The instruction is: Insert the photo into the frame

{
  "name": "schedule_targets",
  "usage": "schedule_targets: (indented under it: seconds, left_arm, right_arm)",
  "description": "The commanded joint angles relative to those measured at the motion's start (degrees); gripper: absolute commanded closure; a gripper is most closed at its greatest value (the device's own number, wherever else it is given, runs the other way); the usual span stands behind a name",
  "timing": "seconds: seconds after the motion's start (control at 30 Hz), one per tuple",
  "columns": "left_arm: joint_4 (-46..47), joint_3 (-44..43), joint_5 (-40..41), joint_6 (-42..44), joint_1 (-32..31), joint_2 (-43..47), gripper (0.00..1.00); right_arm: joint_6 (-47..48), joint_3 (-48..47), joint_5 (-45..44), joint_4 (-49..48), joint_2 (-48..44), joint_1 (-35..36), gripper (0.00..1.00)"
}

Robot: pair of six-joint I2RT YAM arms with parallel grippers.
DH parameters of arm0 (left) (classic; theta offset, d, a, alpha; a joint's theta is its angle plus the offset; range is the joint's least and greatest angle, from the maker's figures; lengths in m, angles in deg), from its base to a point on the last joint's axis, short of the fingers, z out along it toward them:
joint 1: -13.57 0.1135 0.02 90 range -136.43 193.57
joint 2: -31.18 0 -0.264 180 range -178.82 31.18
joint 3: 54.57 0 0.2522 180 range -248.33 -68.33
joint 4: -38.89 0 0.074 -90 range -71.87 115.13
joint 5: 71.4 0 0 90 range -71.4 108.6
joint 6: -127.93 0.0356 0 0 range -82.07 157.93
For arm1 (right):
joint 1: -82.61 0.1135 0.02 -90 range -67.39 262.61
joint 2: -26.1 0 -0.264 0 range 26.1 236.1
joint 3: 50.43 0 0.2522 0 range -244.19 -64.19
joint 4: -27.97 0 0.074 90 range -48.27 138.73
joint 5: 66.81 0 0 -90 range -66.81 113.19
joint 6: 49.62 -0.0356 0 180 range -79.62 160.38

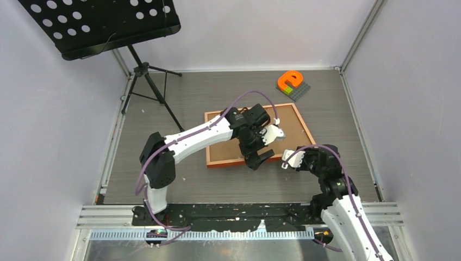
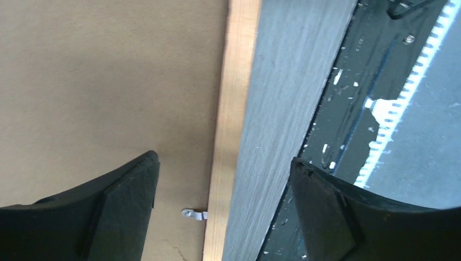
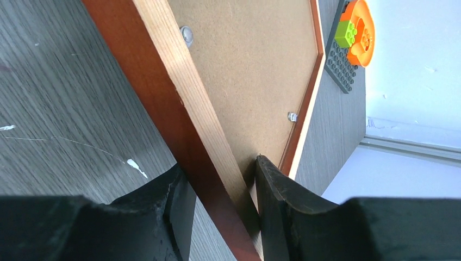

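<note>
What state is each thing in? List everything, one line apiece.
Thin orange-brown wooden picture frame: back up, its near side lifted off the grey table.
Plain brown backing board: seated in the frame.
Small metal tab: turned inward over the board.
Photo: not in view.
Left gripper: open above the frame's near border.
Right gripper: shut on the frame's near border.

One frame (image 1: 225,162), one backing board (image 1: 291,122), one music stand (image 1: 103,24), one orange toy (image 1: 289,80), two robot arms (image 1: 195,136) (image 1: 342,209).
</note>
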Motion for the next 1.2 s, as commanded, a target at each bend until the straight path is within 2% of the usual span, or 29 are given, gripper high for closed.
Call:
schedule_targets:
  seconds: [0.0, 0.1, 0.23, 0.33, 0.53, 0.73, 0.93, 1.17]
  left_arm:
    - [0.37, -3.31, 7.29, 1.03, 0.64, 6.78, 0.08]
    - [2.84, -2.36, 13.28, 2.43, 0.58, 9.87, 0.01]
    - [7.26, 0.12, 19.26, 5.15, 0.53, 14.26, 0.00]
    - [7.30, -0.45, 19.85, 7.61, 0.57, 16.02, 0.00]
    - [0.94, -5.78, 17.62, 13.17, 0.23, 15.85, 0.00]
    - [1.73, -4.57, 18.61, 17.63, 0.00, 16.56, 0.00]
    - [5.41, -2.64, 23.47, 19.02, 0.00, 19.57, 0.00]
    - [6.47, -5.02, 28.59, 19.40, 0.38, 21.57, 0.00]
  right_arm:
    - [-9.55, -6.92, 4.37, 5.94, 1.02, -0.24, 0.93]
    - [-10.34, -10.60, 6.17, 8.54, 1.75, -0.23, 0.94]
    - [-11.29, -16.62, 8.78, 13.46, 3.03, -0.19, 0.94]
    - [-12.23, -20.03, 10.03, 15.82, 4.65, -0.21, 0.94]
    - [-15.32, -28.96, 12.82, 22.61, 11.59, -0.23, 0.94]
    - [-17.83, -36.51, 14.04, 27.08, 15.19, -0.22, 0.94]
    - [-21.29, -43.78, 15.20, 30.42, 20.20, -0.18, 0.94]
    - [-25.01, -48.67, 15.45, 31.46, 24.13, -0.21, 0.94]
